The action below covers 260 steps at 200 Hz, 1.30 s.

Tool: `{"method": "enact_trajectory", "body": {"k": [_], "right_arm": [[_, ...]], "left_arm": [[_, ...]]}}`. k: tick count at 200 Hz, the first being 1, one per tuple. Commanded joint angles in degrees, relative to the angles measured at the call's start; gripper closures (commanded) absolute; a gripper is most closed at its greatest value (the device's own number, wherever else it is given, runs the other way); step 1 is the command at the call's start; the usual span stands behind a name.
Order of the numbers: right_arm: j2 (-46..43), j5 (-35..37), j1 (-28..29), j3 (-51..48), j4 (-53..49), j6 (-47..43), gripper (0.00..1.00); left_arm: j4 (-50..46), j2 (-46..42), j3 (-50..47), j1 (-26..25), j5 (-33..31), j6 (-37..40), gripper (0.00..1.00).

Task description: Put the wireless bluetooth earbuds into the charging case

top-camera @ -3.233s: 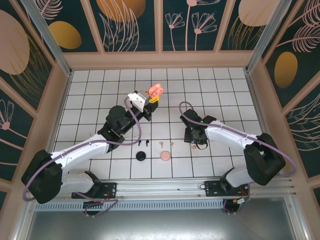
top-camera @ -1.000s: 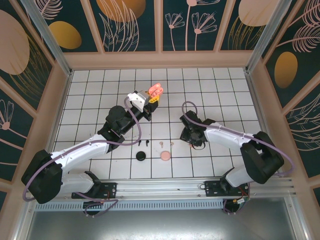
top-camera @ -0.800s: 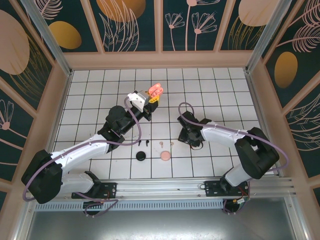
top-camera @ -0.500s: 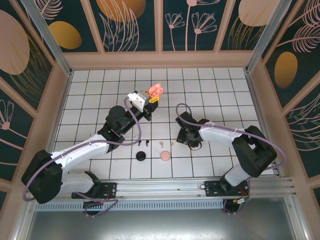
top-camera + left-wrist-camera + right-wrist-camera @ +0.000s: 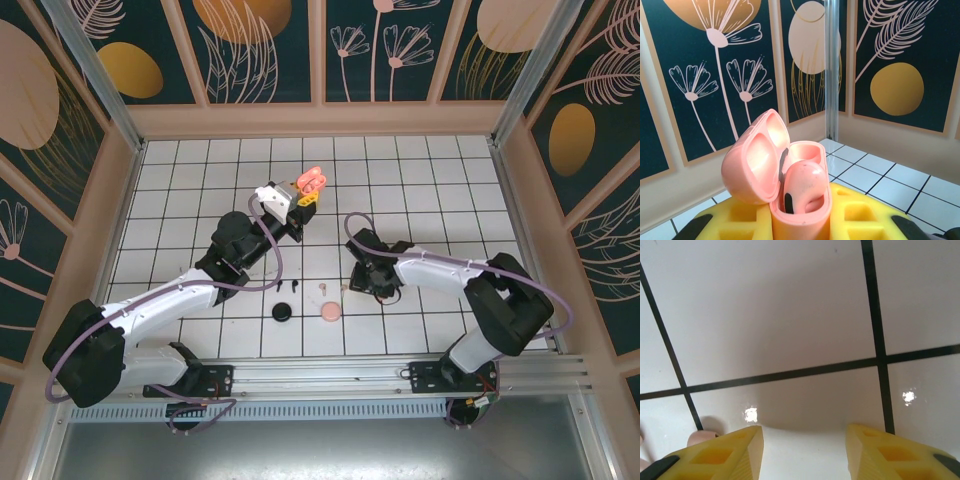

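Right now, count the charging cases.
3: open coral-pink case in the left pincer; black case and pale pink case on the table. The right arm may hide more.

The base of the charging case (image 5: 802,222) is cut off by the lower edge. A pale pink earbud (image 5: 704,436) is mostly hidden behind one of the yellow fingers (image 5: 725,456).

Earbud (image 5: 802,187) in case (image 5: 757,162); earbuds (image 5: 322,290) on table (image 5: 430,180)

No text, label, brand or number is legible anywhere. The case (image 5: 799,197) in the left gripper (image 5: 800,225) is plain pink, and the wall panels (image 5: 890,75) beyond it bear only drawn plants and round shapes.
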Motion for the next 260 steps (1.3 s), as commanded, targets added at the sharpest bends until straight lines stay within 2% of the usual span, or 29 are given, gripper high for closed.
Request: {"method": "enact_trajectory", "body": {"k": [1,17,41,82,107,201,260], "right_arm": [[-4.8,2.8,0.6,3.6,-4.4,2.1,0.51],[-7.2,4.8,0.8,4.8,-6.8,5.6,0.51],[-11.1,6.3,0.8,3.6,-10.1,15.9,0.49],[-19.8,4.7,0.8,-5.7,-9.0,35.8,0.5],[-22.9,4.1,0.6,-9.7,-8.7,42.1,0.51],[-16.7,0.8,-1.3,-11.5,-4.6,41.7,0.53],[-14.5,0.2,-4.1,-10.8,-2.5,38.4,0.56]], "left_arm": [[3.4,-0.9,-0.5,-0.3,0.7,0.6,1.0],[3.6,-0.8,-0.5,-0.3,0.7,0.4,1.0],[4.1,-0.4,-0.8,-0.3,0.8,0.2,1.0],[6.3,0.7,-1.2,-0.3,1.1,-0.8,1.0],[7.1,1.5,-1.1,-0.3,1.3,-0.9,1.0],[8.6,3.1,-0.8,-0.3,3.2,-2.2,1.0],[8.6,3.3,-0.8,-0.3,3.6,-2.2,1.0]]}}
